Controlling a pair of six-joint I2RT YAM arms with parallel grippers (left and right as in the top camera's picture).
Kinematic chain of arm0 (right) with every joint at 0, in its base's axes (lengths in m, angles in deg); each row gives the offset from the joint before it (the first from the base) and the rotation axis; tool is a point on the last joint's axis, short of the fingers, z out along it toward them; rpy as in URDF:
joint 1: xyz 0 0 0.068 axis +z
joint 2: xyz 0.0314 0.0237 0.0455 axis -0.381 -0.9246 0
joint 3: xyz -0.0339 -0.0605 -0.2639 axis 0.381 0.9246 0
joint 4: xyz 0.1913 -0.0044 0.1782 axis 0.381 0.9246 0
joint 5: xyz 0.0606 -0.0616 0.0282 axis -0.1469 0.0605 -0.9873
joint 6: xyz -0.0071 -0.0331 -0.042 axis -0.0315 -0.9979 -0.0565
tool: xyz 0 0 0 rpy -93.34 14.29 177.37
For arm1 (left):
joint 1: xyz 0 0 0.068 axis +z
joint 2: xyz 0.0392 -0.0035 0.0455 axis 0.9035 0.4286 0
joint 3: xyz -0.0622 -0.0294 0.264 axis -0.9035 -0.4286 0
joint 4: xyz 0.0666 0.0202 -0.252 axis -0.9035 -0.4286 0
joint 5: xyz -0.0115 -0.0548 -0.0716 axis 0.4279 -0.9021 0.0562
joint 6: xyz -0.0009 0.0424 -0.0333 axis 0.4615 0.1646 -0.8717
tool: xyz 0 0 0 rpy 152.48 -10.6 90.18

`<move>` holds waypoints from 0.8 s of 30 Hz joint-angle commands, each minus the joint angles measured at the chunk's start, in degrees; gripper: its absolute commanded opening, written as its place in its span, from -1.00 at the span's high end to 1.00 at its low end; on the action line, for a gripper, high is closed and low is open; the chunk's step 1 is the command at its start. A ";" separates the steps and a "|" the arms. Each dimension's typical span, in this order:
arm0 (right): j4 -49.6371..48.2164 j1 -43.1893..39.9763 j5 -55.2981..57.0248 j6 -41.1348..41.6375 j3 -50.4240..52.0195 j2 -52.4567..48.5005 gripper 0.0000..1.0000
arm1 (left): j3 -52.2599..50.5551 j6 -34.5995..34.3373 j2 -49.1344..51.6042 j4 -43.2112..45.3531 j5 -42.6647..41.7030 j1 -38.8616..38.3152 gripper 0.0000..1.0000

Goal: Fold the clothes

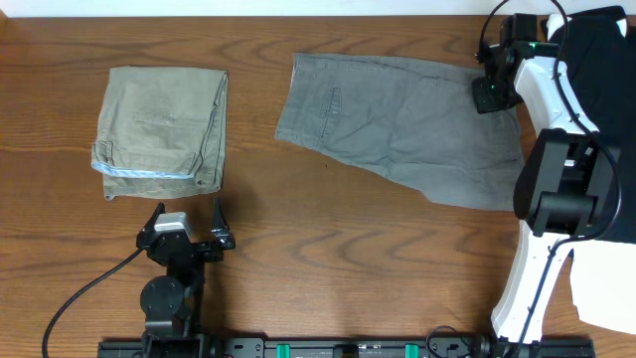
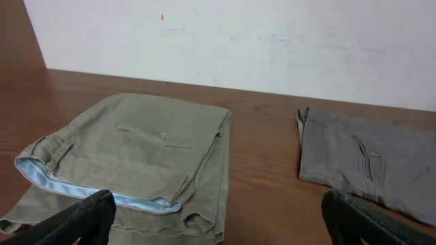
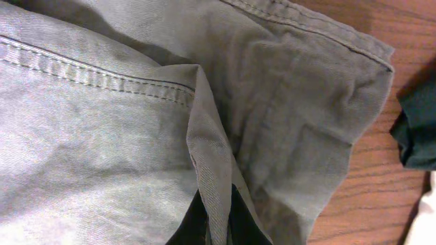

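Note:
Grey shorts (image 1: pixel 402 124) lie spread flat across the middle right of the table. My right gripper (image 1: pixel 490 91) is at their far right edge, shut on a pinched ridge of the grey cloth (image 3: pixel 214 204), which stands up between the black fingers. Olive-khaki shorts (image 1: pixel 164 129) lie folded at the left, their pale-blue waistband lining (image 2: pixel 88 190) along the near edge. My left gripper (image 1: pixel 187 231) rests in front of them, open and holding nothing, its fingertips (image 2: pixel 82 221) wide apart. The left wrist view takes in the khaki shorts (image 2: pixel 143 153) and the grey shorts (image 2: pixel 368 167).
A black garment (image 1: pixel 591 40) lies heaped at the far right behind the right arm, and it shows as dark cloth (image 3: pixel 419 129) beside the grey shorts. A white garment (image 1: pixel 606 293) lies at the right front edge. A white wall (image 2: pixel 272 41) bounds the table's far side.

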 commanded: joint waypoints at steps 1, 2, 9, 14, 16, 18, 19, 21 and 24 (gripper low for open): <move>0.02 -0.37 -2.32 0.15 0.42 -0.90 0.98 | -1.20 0.57 -0.42 -1.97 0.31 -0.22 -0.96; 0.00 -0.37 -2.51 0.17 0.42 -0.90 0.98 | -1.20 0.57 -0.42 -1.86 0.31 -0.22 -0.96; 0.04 -0.37 -2.67 0.17 0.42 -0.90 0.98 | -1.20 1.27 -0.42 3.19 0.96 -0.17 -0.96; -0.04 -0.37 -4.02 0.17 0.42 -0.90 0.98 | -0.31 2.51 -0.22 6.38 -6.36 -0.17 -0.95; -0.22 -0.37 -4.46 0.17 0.42 -0.90 0.98 | 1.53 2.51 1.14 5.40 -7.80 -0.17 -0.96; -0.44 -0.37 -4.44 0.17 0.42 -0.90 0.98 | 4.57 2.54 4.00 4.63 -8.37 -0.17 -0.96; -0.44 -0.37 -4.44 0.17 0.42 -0.90 0.98 | 6.78 2.56 6.14 4.02 -8.37 -0.17 -0.96; -0.44 -0.37 -4.46 0.17 0.42 -0.90 0.98 | 12.35 3.10 11.80 2.40 -8.68 -0.17 -0.96; -0.81 -0.37 -4.46 0.17 0.42 -0.90 0.98 | 22.82 5.75 23.67 -0.92 -10.82 -0.22 -0.96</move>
